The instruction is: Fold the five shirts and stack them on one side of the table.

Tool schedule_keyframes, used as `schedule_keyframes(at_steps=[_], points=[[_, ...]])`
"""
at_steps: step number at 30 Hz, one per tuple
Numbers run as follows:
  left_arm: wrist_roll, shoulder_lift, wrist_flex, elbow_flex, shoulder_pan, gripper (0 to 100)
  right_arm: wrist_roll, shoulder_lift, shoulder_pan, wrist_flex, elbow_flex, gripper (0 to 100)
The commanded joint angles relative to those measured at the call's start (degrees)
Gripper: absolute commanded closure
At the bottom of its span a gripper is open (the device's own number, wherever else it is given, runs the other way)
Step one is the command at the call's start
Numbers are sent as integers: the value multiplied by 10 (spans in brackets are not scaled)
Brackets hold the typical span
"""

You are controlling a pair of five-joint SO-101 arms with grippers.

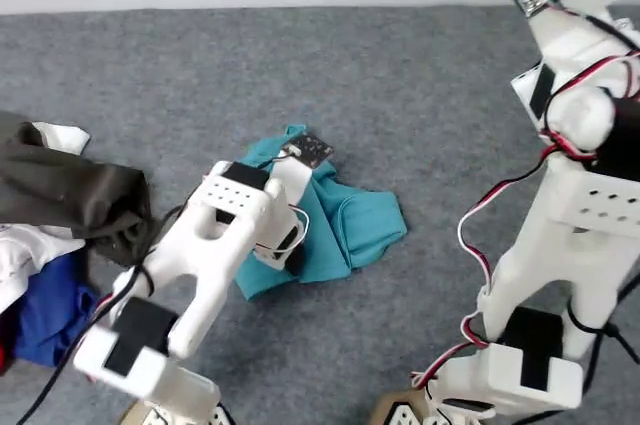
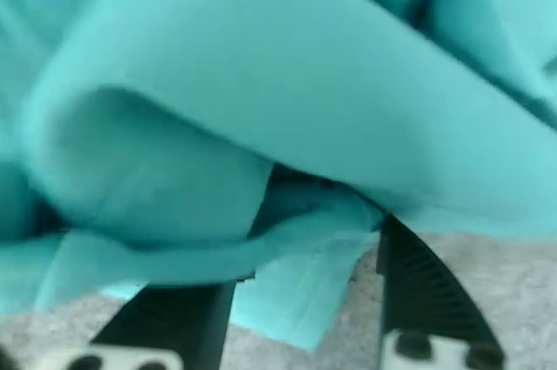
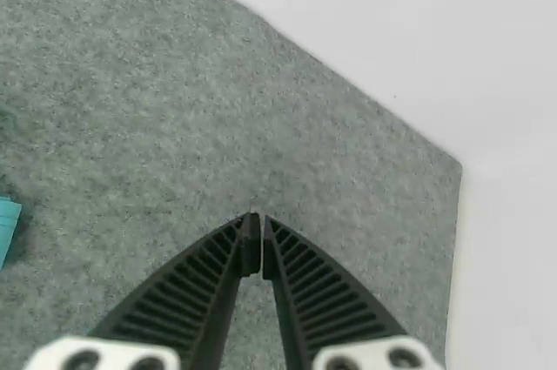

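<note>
Grey felt (image 1: 200,75) was laid over the whole table. In the high view, a teal shirt (image 1: 350,220) was seen crumpled near the middle. The left arm (image 1: 215,235) was bent down over its near edge, probably so that a border could be taken for the fold. A pile of other shirts (image 1: 50,235), dark, white and blue, was seen unfolded at the side edge. It was well apart from the right arm (image 1: 575,205), which was raised upright, it is judged, to be out of the way.

In the left wrist view, the left gripper (image 2: 313,252) was found partly open. A hem of the teal cloth was seen between its jaws but was not clamped.

In the right wrist view, the right gripper (image 3: 254,235) was seen closed tip to tip on nothing, above bare felt.
</note>
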Motion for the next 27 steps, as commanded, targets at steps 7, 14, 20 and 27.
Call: schedule_keyframes(at_steps=[7,14,20,27], points=[[2,51,-10,-31,4,815,-4,-27,7,23,0,987],[-6,50,47,-73,3,994,-4,-27,7,23,0,988],[-17,17,94,-102,-20,994,-4,-23,-7,23,1,988],[-52,-115,136,-102,-76,994,-4,-26,-51,23,44,988]])
